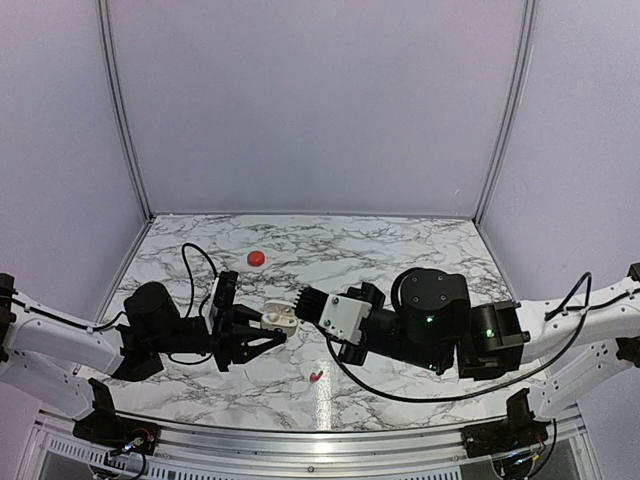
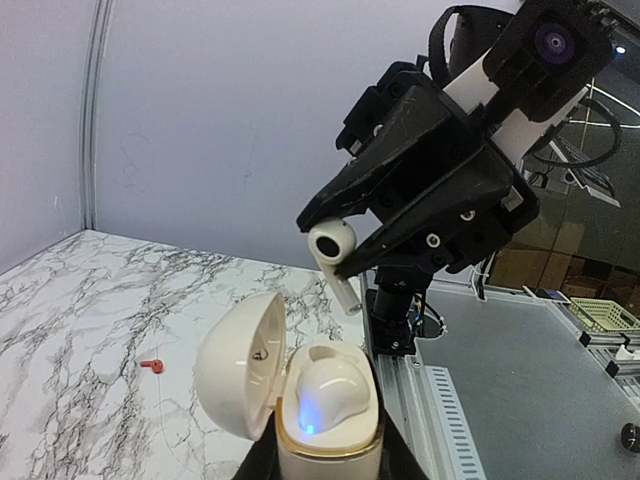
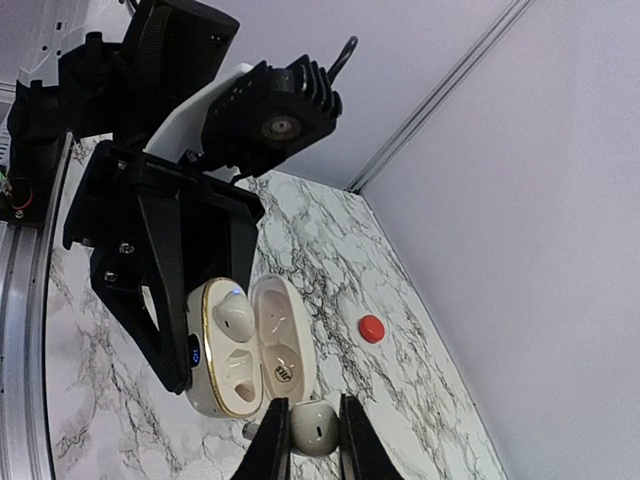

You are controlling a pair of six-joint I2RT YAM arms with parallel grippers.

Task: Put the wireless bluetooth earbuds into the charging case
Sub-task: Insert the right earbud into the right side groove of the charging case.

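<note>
Step in hand looks like the last bud going in, so it's best done slow. The white earbud (image 3: 312,428) clamped in the right gripper (image 3: 312,442) should be lined up stem-first over the empty socket (image 3: 243,385). It should only be let go once it's seated, since a tilted bud would probably just skid off the rim. The case (image 3: 240,350) is pinched by the left gripper (image 1: 272,330) with its lid (image 3: 285,345) swung open, so it shouldn't be shoved hard or it could get twisted in that grip. In the right wrist view the bud is held just short of the case, not touching, with the empty socket at about 11 o'clock from it. The other earbud (image 3: 235,315) is already sat in the farther socket, with a blue light seen beside it. From above, a small red bit (image 1: 316,376) can be seen on the marble table (image 1: 420,250) at roughly 5 o'clock from the case. Farther back, a round red cap (image 1: 257,258) is parked at about 11 o'clock, well apart.
</note>
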